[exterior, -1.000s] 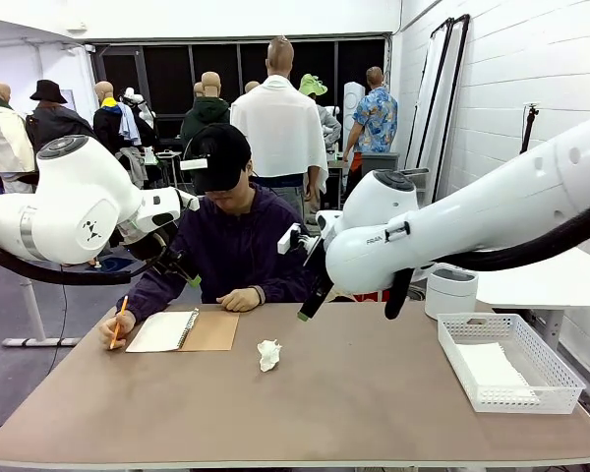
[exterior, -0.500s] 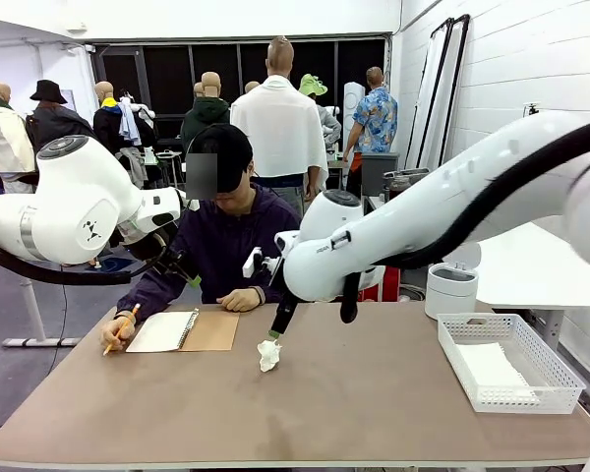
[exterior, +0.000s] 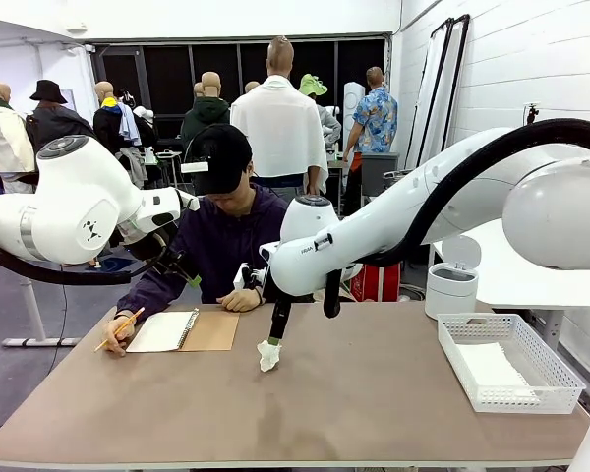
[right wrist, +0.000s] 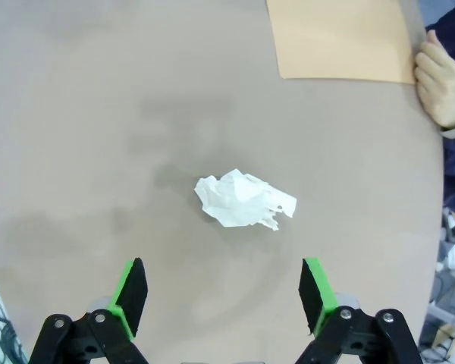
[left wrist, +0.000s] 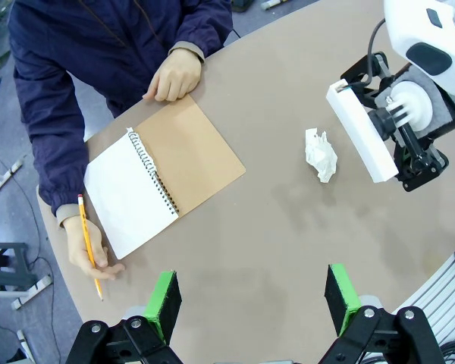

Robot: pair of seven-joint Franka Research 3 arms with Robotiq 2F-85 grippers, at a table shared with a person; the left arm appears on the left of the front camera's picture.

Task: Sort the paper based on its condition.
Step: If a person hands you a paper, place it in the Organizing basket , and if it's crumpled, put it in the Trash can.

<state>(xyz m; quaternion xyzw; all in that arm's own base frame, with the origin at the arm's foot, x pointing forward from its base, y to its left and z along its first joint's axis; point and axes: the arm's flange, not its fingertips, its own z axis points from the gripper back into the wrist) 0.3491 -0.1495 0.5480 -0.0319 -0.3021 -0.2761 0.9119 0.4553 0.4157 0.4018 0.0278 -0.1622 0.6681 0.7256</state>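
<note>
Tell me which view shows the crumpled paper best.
The right wrist view: the crumpled paper lies unobstructed ahead of the open right gripper. The left wrist view shows it smaller; in the front view the gripper partly covers it.

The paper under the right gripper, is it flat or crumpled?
Crumpled: the paper is a wrinkled wad on the bare table.

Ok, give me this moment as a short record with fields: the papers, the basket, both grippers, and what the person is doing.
crumpled paper: one white ball lying mid-table
flat paper: sheets in the white basket at the table's right end
right gripper: open, above the crumpled ball, not touching it
left gripper: open, holding nothing, high above the table
notebook: open on the table in front of the person
person: right hand holds a pencil beside the notebook, other hand rests on the table
</note>
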